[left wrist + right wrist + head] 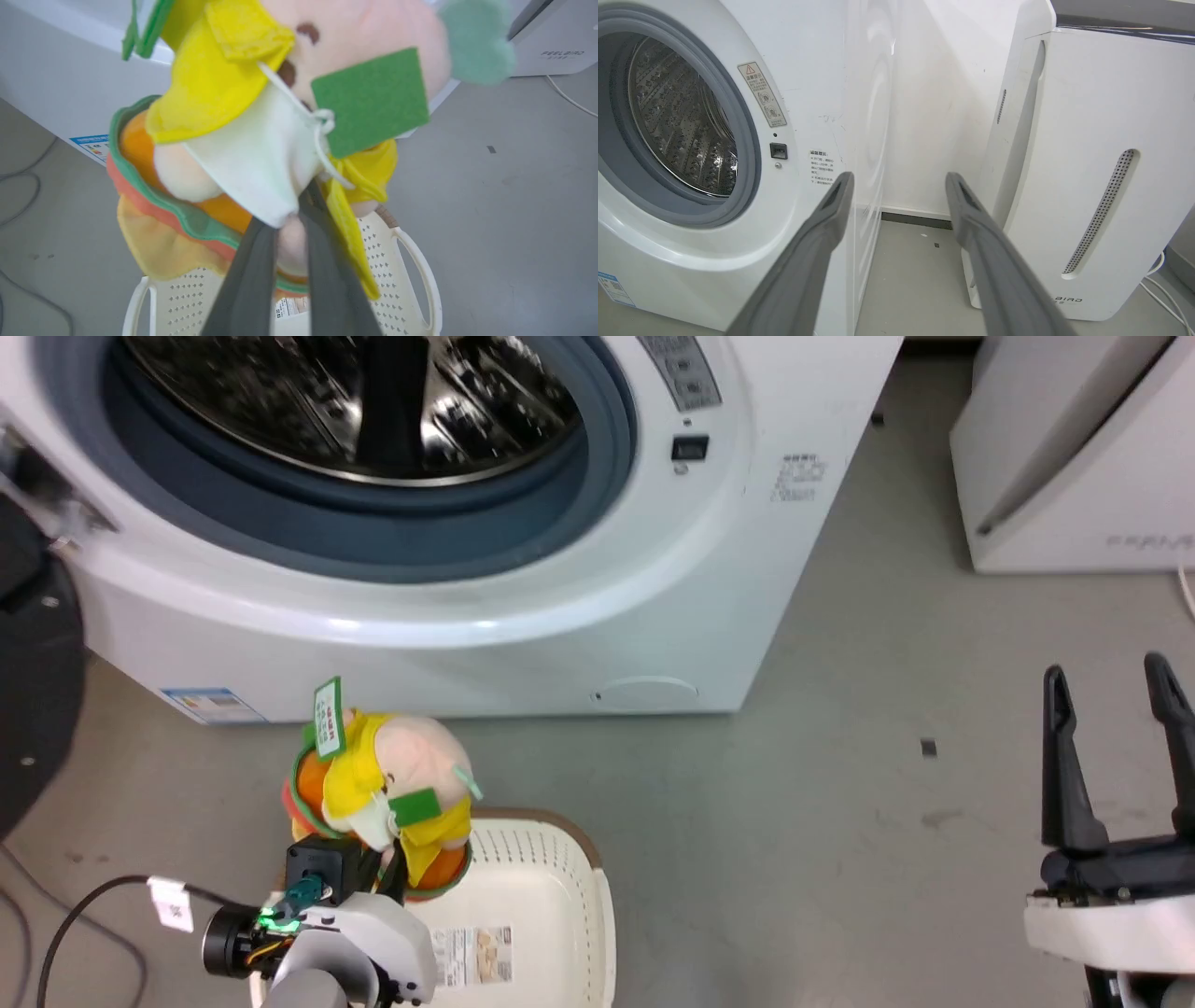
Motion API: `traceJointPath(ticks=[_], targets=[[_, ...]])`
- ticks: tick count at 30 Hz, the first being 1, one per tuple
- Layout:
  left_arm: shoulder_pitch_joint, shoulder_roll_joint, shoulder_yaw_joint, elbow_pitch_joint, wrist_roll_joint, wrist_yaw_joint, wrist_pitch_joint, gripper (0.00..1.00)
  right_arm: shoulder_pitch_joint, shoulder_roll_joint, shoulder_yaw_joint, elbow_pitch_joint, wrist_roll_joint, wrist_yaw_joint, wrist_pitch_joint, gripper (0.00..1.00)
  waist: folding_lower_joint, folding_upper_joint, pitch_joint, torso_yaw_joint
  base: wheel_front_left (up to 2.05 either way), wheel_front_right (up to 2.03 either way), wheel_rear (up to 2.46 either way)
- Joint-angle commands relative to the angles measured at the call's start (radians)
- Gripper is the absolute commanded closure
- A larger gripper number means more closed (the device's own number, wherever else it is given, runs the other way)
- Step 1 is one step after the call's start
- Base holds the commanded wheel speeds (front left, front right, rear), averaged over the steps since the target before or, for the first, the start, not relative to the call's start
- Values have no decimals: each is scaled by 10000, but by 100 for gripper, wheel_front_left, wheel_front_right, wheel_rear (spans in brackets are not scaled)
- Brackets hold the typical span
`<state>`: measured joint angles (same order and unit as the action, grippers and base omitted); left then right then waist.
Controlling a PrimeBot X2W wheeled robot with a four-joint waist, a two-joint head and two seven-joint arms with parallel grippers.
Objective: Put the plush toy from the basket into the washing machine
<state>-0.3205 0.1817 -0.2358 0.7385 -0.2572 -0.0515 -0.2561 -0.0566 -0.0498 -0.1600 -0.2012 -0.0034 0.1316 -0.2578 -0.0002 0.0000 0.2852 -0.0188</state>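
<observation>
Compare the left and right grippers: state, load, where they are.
1. The left gripper is shut on the toy; the right gripper is open and holds nothing.
2. The left gripper hangs over the basket, in front of the washer; the right gripper is off to the side, over the floor.
Shared: both have two long dark fingers.

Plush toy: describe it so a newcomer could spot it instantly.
Start at the large white front-loading washing machine with its open steel drum. Just before its base, above the cream perforated plastic basket, the left hand holds the hamburger-shaped plush toy. Nothing else nearby is orange, yellow and green, with tags.
</observation>
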Motion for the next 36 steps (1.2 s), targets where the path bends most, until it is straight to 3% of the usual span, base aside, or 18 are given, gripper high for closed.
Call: traceJointPath(ticks=[1, 9, 16, 19, 26, 36], targets=[[225, -27, 116, -456, 63, 42, -55, 100, 145, -4, -26, 39, 87, -9, -40, 0, 2, 0, -380, 148, 0, 0, 0], [991, -69, 790, -3444, 599, 146, -56, 100, 548, -4, 24, 79, 201, -9, -40, 0, 2, 0, -951, 105, 0, 0, 0], [762, 51, 1328, -5042, 718, 36, -56, 100, 573, -4, 28, 25, 346, -9, -40, 0, 2, 0, -825, -182, 0, 0, 0], [288, 243, 1400, -5245, 733, -23, 2, 100, 497, -4, 105, -15, 399, -9, -40, 0, 2, 0, -549, -377, 0, 0, 0], [-1535, 1020, 1597, -5315, 676, -177, 1486, 100, 148, -4, 243, -181, 460, -9, -40, 0, 2, 0, 556, -1036, 0, 0, 0], [-5077, 2809, 1578, -4178, 919, -545, 3780, 100, -664, -4, 353, -381, 996, -9, -40, 0, 2, 0, 2806, -2101, 0, 0, 0]])
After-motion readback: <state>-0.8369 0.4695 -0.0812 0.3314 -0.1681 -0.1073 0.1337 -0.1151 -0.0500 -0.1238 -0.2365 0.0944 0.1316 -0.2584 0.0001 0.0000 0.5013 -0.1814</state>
